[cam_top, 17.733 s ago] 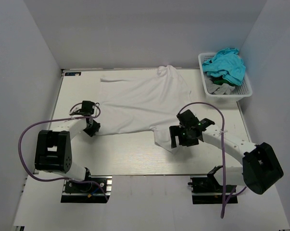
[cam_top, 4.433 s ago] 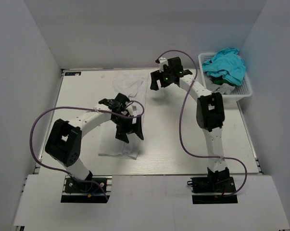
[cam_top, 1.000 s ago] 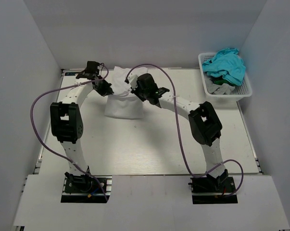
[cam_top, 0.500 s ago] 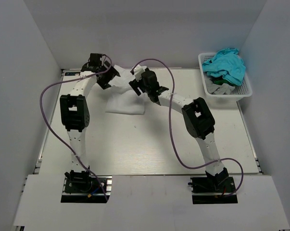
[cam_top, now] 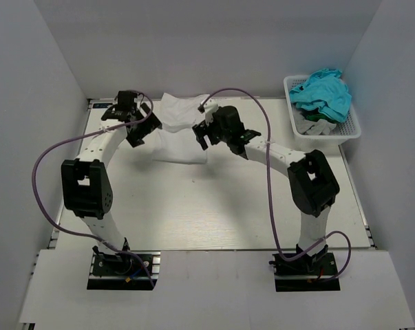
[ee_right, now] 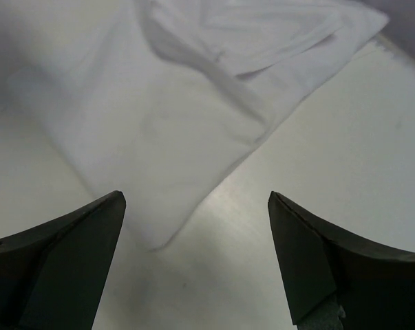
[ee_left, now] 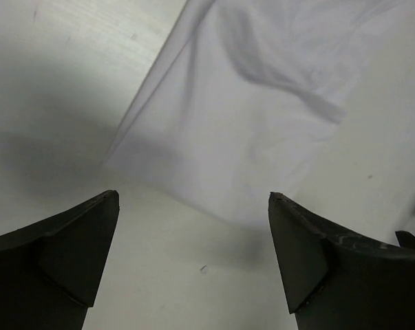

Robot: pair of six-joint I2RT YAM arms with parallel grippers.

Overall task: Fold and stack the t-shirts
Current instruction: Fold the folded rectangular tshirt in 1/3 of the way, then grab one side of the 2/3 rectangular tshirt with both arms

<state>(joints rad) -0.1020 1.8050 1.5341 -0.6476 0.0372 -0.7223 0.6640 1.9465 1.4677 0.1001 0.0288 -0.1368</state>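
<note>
A folded white t-shirt point(cam_top: 180, 130) lies flat at the back middle of the table. Its left part shows in the left wrist view point(ee_left: 262, 103) and its right part, with a loose fold on top, in the right wrist view point(ee_right: 159, 117). My left gripper point(cam_top: 137, 130) hangs just off the shirt's left edge, open point(ee_left: 193, 194) and holding nothing. Over the shirt's right front corner my right gripper point(cam_top: 206, 133) is open too point(ee_right: 197, 194), with the shirt's corner and bare table showing between its fingers. More t-shirts, teal point(cam_top: 323, 93) on top, are heaped in the basket.
A white basket point(cam_top: 352, 128) stands at the back right corner, with grey and green cloth under the teal. Purple cables loop from both arms. The walls close in on the left, back and right. Bare table point(cam_top: 214, 206) stretches in front of the shirt.
My left gripper was nearly shut on the white shirt a few seconds ago; it has opened and let it go, and both grippers have risen and moved toward the back. The shirt now rests folded on the table.
</note>
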